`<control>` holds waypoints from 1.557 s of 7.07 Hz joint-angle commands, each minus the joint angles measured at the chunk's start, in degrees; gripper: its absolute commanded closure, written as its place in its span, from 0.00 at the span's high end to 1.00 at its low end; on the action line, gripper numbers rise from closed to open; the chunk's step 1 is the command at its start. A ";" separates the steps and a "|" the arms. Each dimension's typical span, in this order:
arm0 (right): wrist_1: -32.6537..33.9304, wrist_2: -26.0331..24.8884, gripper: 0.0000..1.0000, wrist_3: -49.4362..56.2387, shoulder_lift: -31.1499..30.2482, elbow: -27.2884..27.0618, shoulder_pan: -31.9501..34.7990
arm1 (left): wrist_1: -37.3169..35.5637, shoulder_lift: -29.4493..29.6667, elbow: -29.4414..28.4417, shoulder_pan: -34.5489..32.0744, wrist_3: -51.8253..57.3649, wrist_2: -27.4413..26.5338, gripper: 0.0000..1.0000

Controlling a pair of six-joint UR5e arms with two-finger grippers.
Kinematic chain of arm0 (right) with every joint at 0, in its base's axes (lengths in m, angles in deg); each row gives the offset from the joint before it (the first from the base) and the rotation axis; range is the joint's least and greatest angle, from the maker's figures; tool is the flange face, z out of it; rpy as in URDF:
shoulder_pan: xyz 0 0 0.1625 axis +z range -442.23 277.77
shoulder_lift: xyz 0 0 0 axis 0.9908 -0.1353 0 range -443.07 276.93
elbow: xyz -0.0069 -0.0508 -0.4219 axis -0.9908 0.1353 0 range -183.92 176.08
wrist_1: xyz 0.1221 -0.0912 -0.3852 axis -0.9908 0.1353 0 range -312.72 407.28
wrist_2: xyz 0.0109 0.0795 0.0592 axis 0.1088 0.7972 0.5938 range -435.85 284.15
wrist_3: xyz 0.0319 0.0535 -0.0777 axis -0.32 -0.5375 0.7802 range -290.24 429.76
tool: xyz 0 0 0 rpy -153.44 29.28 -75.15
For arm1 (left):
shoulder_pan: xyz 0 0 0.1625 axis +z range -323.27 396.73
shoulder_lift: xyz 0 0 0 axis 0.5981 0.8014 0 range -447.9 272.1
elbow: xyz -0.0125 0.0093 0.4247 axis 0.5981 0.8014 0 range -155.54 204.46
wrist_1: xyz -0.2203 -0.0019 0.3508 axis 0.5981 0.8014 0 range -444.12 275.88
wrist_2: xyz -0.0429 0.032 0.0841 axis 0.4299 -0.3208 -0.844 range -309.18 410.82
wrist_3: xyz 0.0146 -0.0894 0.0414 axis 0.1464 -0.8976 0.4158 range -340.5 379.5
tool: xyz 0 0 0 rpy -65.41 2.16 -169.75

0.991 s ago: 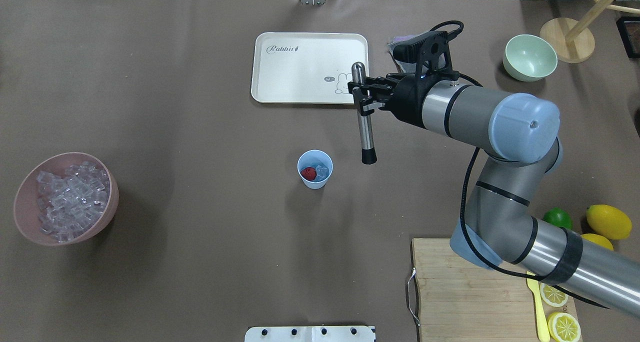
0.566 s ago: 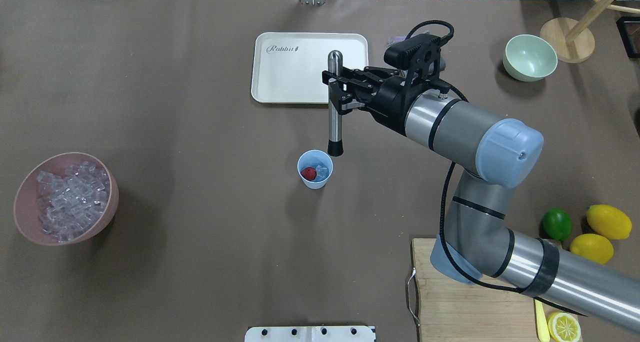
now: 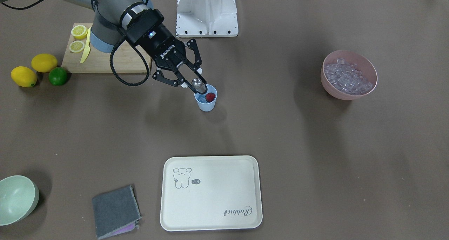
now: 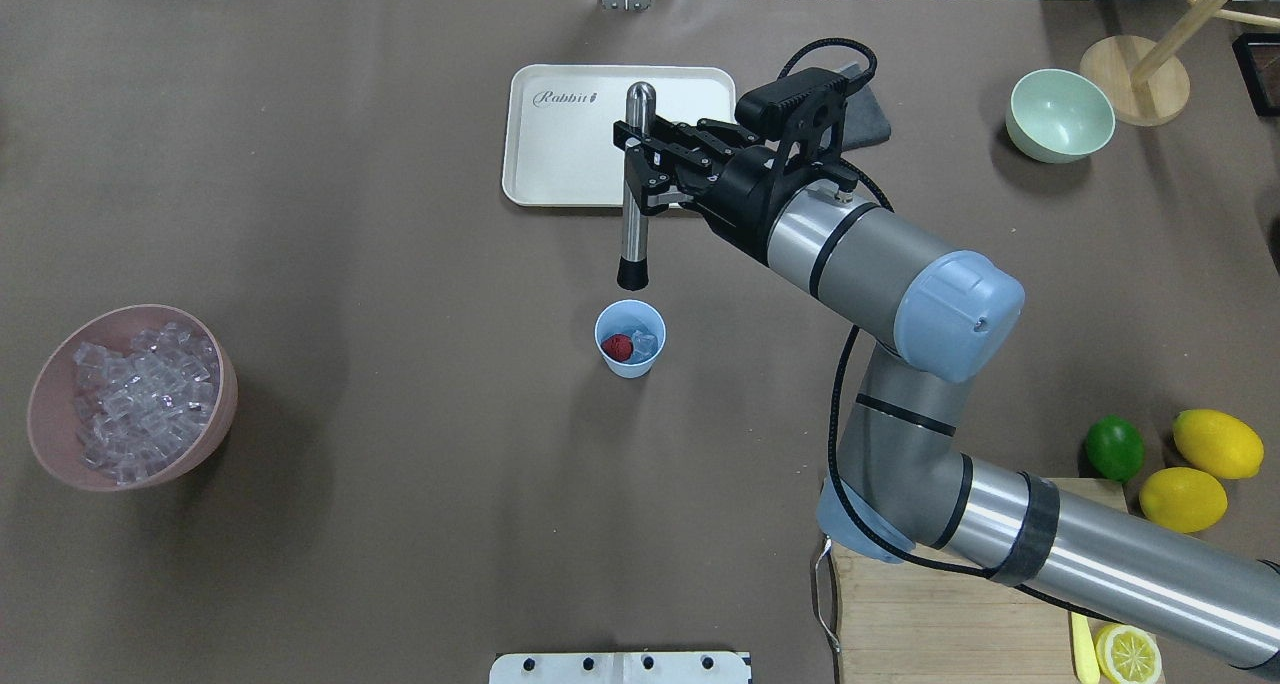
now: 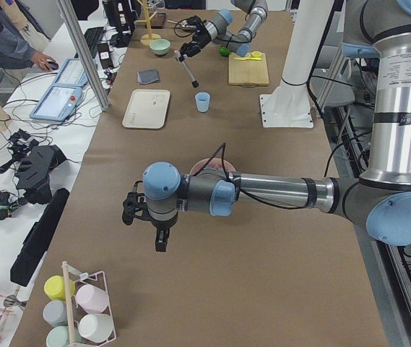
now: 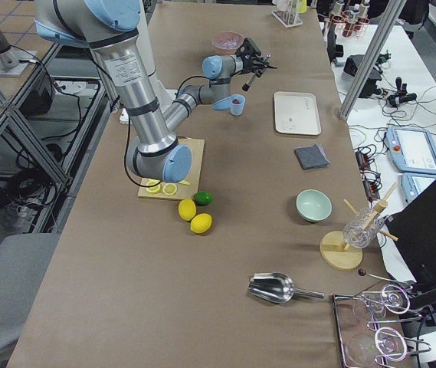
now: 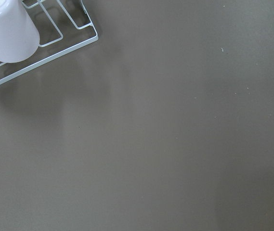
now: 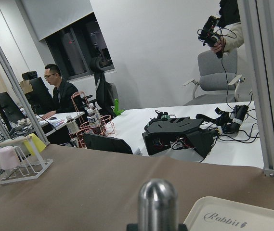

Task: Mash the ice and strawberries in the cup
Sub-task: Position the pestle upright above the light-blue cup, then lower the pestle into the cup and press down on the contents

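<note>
**Q:** Layout, biggest first?

**Op:** The brown table (image 4: 350,214). My right gripper (image 4: 640,161) is out over its middle. The left gripper (image 5: 128,210) hangs well apart at the left end. I see it only from the side, so I cannot tell how its jaws stand. On the far side lies a cream tray (image 4: 570,164). At the left edge sits a pink bowl (image 4: 36,404) heaped with ice cubes (image 4: 140,394).

**Q:** Tool?

**Op:** A steel muddler (image 4: 634,214), black tip down and roughly upright. The right jaws are clamped on it high on the shaft, just under its rounded top. The tip hangs above the light-blue cup (image 4: 630,368), about at its far rim and not inside.

**Q:** Cup contents?

**Op:** One red strawberry (image 4: 617,346) on the left, and one clear ice cube (image 4: 645,343) touching it on the right. The cup stands alone at mid-table with nothing holding it.

**Q:** Handling?

**Op:** My judgement:
- The cup looks light, thin plastic on a narrow base, so an off-centre push could tip or skid it. I would press straight down through the middle.
- The ice cube is hard and slick and will likely squirt aside. The strawberry should give first.
- The high grip gives reach, but also leverage for the muddler to twist in the jaws, so I would keep the force axial.
- To steady the cup, I would take it round the wall, low down.
</note>
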 commanded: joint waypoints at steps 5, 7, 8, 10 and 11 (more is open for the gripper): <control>-4.24 -0.77 0.00 -0.14 0.45 6.31 -2.84 | -0.09 0.05 -0.50 0.00 0.00 0.02 0.97; -4.32 -0.85 0.00 0.04 0.02 6.75 -4.24 | -0.09 0.32 -0.59 0.00 0.00 0.03 0.97; -4.15 -0.94 0.00 -0.22 -0.07 6.75 -4.86 | -0.17 0.41 -0.59 0.00 -0.09 0.03 0.97; -3.97 -1.03 0.00 0.21 -0.34 7.27 -5.04 | -0.17 0.41 -0.59 0.00 -0.09 0.11 0.97; -4.15 -0.94 0.00 0.21 -0.43 7.63 -5.04 | -0.09 0.41 -0.51 0.00 -0.09 0.11 0.97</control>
